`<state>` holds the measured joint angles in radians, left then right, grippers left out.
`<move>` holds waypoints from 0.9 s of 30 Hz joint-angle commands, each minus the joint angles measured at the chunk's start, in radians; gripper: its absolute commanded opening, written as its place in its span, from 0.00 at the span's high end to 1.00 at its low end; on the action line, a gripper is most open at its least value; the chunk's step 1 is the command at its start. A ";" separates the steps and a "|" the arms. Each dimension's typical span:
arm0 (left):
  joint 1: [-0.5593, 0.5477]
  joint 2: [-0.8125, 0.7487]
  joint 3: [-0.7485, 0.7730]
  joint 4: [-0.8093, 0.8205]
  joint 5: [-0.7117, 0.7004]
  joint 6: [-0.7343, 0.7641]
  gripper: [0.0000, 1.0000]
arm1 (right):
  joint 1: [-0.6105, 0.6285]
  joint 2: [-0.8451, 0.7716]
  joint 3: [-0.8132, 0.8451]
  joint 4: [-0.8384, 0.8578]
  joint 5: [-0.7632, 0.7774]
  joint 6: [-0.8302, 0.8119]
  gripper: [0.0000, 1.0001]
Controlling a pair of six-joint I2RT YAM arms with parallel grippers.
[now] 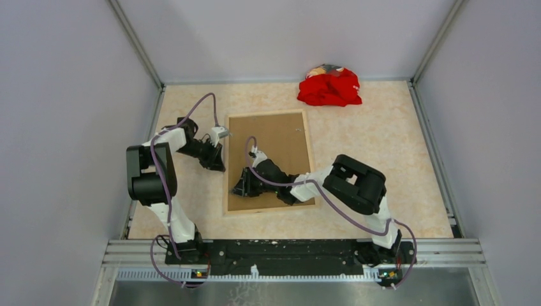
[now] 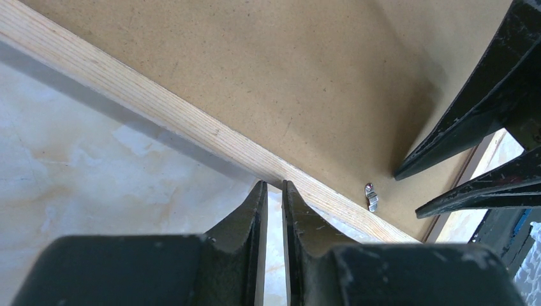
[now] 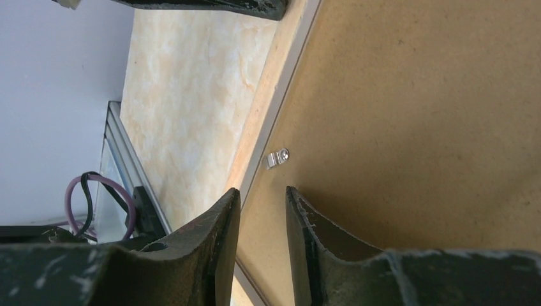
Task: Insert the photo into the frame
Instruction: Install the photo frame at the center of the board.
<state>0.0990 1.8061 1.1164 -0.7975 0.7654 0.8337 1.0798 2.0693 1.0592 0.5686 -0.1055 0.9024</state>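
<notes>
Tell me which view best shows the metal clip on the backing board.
Right wrist view: the metal clip sits close and sharp on the backing board, beside the frame. Left wrist shows it about as large; top view, too small to tell.

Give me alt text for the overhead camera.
A frame lies back-up on the table, a brown board in it. The left tool is outside its left rail, the right tool over the board by that rail. A red cloth lies far back.
</notes>
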 commanded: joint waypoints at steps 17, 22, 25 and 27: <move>-0.009 -0.022 0.008 0.004 0.002 0.021 0.81 | 0.016 0.060 0.072 -0.052 -0.024 0.016 0.66; -0.009 -0.022 0.010 0.003 0.006 0.021 0.81 | 0.017 0.070 0.090 -0.070 -0.010 0.013 0.67; -0.008 -0.024 0.013 -0.001 0.007 0.023 0.81 | 0.018 0.077 0.100 -0.082 -0.007 0.012 0.67; -0.009 -0.024 0.016 -0.004 0.006 0.024 0.81 | 0.019 0.083 0.103 -0.086 -0.004 0.014 0.67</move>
<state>0.0975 1.8046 1.1164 -0.7975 0.7624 0.8333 1.0843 2.1166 1.1355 0.5415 -0.1284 0.9276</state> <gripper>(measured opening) 0.190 0.329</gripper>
